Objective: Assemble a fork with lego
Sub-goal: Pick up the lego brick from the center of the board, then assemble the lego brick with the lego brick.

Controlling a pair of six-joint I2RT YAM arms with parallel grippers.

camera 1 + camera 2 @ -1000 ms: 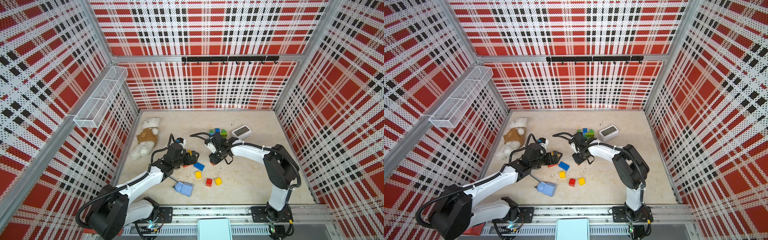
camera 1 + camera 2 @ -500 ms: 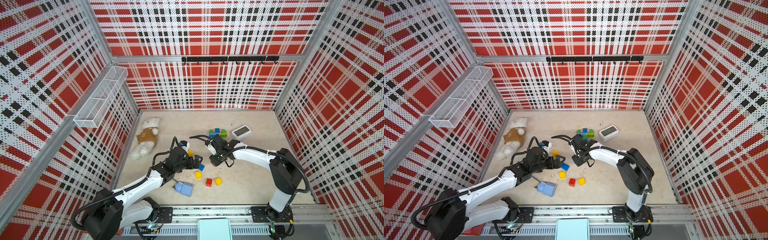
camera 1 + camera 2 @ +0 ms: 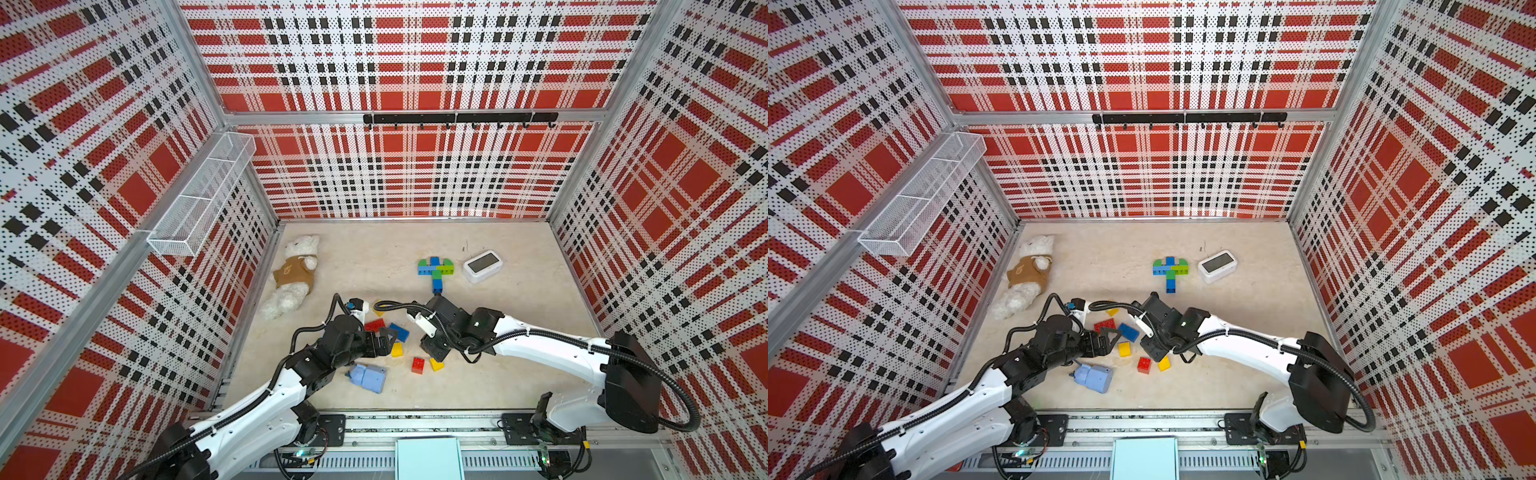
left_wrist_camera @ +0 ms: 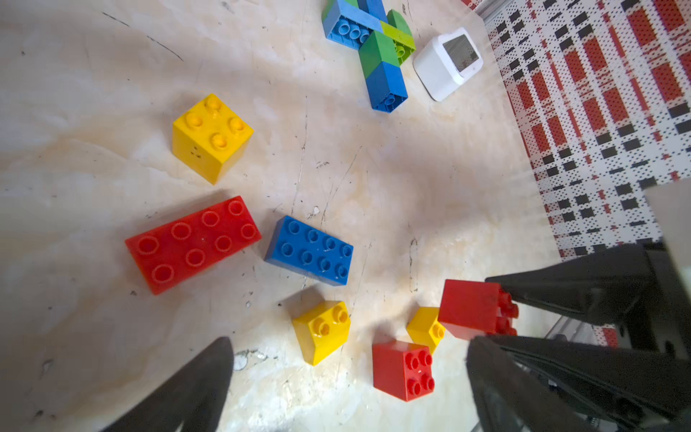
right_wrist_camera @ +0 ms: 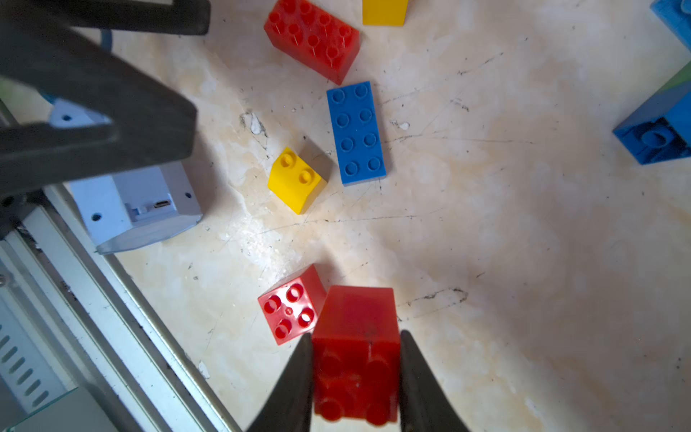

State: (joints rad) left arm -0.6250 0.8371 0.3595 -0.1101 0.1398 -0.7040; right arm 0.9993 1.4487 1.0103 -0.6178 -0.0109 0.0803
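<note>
My right gripper (image 5: 356, 377) is shut on a red square lego brick (image 5: 355, 325), held well above the floor beside another red square brick (image 5: 289, 308). In a top view the right gripper (image 3: 434, 353) hides the held brick. My left gripper (image 4: 347, 342) stands open over a small yellow brick (image 4: 321, 331), with nothing between its fingers; in a top view the left gripper (image 3: 384, 338) is at the loose pile. A red oblong brick (image 4: 192, 243), a blue oblong brick (image 4: 310, 250) and a yellow square brick (image 4: 211, 134) lie loose. A joined blue, green and lime piece (image 3: 435, 270) lies farther back.
A white box with a screen (image 3: 482, 266) sits right of the joined piece. A teddy bear (image 3: 293, 278) lies along the left wall. A pale-blue box (image 3: 368, 377) rests near the front rail by my left arm. A wire basket (image 3: 199, 199) hangs on the left wall.
The right gripper has come toward the front and shut on the red square brick. The left gripper has shifted a little toward the front over the loose bricks, still open.
</note>
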